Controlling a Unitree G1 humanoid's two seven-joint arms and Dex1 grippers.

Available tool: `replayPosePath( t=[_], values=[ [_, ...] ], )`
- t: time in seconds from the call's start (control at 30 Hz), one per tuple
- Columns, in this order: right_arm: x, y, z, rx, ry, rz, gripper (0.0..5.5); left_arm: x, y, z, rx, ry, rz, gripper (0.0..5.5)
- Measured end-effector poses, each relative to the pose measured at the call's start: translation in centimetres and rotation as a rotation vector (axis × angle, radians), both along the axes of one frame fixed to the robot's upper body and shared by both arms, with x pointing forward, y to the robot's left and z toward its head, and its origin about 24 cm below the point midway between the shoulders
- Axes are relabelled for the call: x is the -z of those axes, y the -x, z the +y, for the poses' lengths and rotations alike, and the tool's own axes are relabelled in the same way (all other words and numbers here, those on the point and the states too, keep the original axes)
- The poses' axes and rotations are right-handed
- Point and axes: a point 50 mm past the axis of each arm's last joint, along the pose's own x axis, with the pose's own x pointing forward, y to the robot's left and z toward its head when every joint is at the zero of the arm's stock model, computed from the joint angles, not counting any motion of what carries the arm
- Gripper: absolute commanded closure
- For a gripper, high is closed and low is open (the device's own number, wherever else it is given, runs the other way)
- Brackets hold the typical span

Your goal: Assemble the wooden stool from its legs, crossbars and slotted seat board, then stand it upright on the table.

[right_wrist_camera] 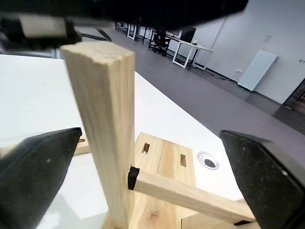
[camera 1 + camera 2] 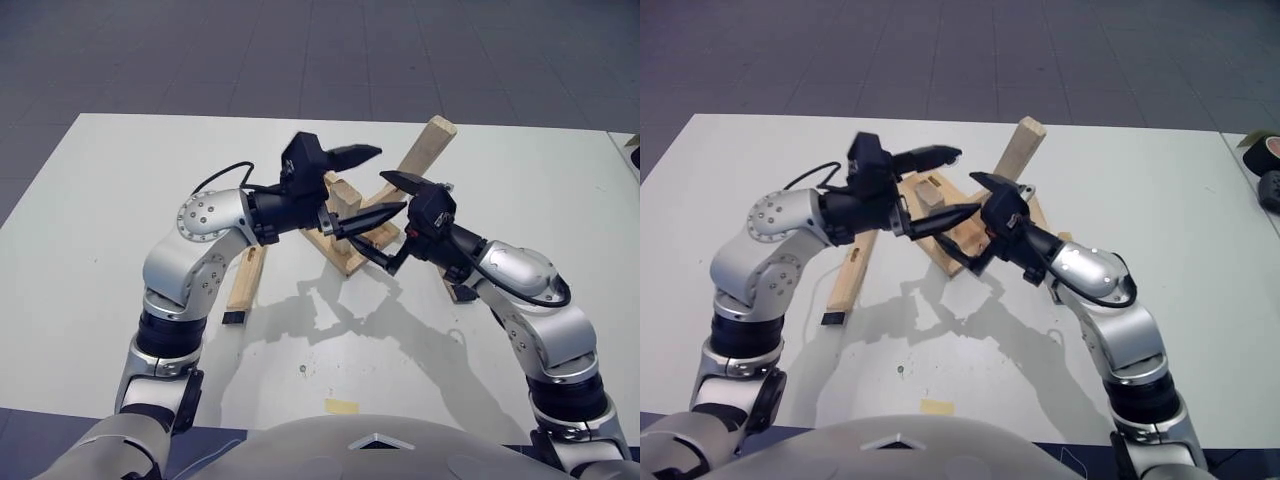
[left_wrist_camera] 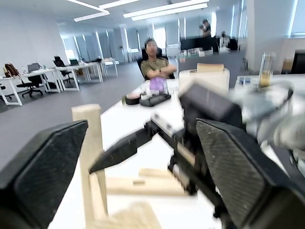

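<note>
The white table (image 2: 110, 200) has the stool parts near its middle, and the stool is not put together all the way. The seat board (image 1: 164, 157) lies flat on the table, and you can see two little slots in it. One upright leg (image 1: 102, 119) stands on the board. A crossbar (image 1: 186, 193) with a black end pokes into the side of that leg, low down. Behind them a tilted leg (image 2: 428, 145) sticks up and leans away from the robot. A loose leg (image 2: 246, 280) lies flat on the table off to the left, apart from the board, with a black tip at the end nearest the robot. The left gripper (image 2: 388, 180) hangs in the air high above the board, and its two fingers (image 3: 43, 171) are spread wide with nothing in them. The right gripper (image 2: 368, 210) is right across from it, very close, and points back at it. Its fingers (image 1: 267, 176) are spread wide too. The upright leg stands between them, closer to one finger, but I cannot tell if it touches. A small bit of yellow tape (image 2: 340, 406) is stuck on the near edge of the table. A round hole cover (image 1: 208, 162) sits in the table beyond the board.
</note>
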Motion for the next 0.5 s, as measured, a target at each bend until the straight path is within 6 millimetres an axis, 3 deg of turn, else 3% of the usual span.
replayPosePath(
  t=[0.1, 0.17, 0.37, 0.5],
  values=[
    [0.6, -0.1, 1.7, 0.012, -0.021, -0.008, 0.1, -4.9, -0.7, 2.1, -0.022, 0.221, -0.052, 0.13],
    [0.7, -0.2, 2.5, 0.04, -0.04, -0.024, 0.1, -6.6, -1.0, 3.2, -0.045, 0.286, -0.078, 0.11],
    [0.4, -0.4, 2.6, 0.143, -0.069, -0.085, 0.1, -5.7, -2.1, 4.7, -0.146, 0.249, -0.033, 0.11],
    [0.9, 0.1, 1.2, 0.204, -0.064, -0.073, 0.1, -4.7, -2.2, 4.7, -0.163, 0.231, -0.008, 0.11]
  ],
)
